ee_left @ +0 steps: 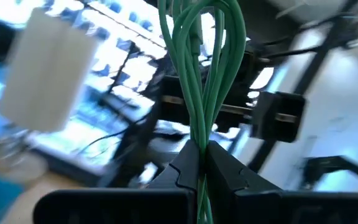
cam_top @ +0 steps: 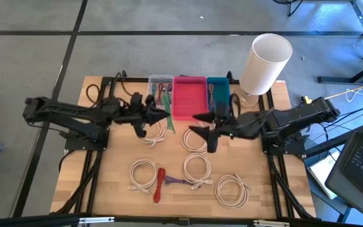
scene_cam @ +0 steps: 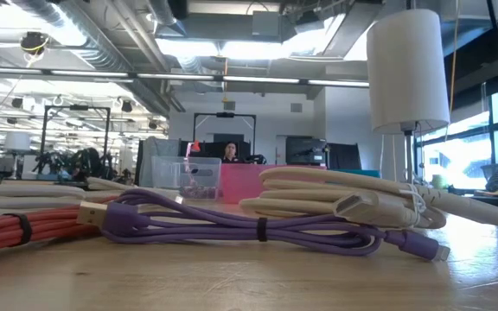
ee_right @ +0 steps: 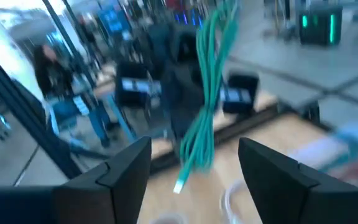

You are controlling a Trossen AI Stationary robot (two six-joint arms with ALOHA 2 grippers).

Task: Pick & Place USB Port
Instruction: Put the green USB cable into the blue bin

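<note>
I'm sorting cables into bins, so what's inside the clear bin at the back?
The clear bin holds some red and green cables. How many is unclear, since the left claw and its green cable cover the near edge.

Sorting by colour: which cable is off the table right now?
The green cable, pinched in the shut left gripper; the white, red and purple coils all lie on the table.

Bare surface [cam_top: 106, 183] lay open at the front left; white cable coils [cam_top: 197, 169] crowded the middle, and the bins [cam_top: 189, 96] walled the back edge.
</note>
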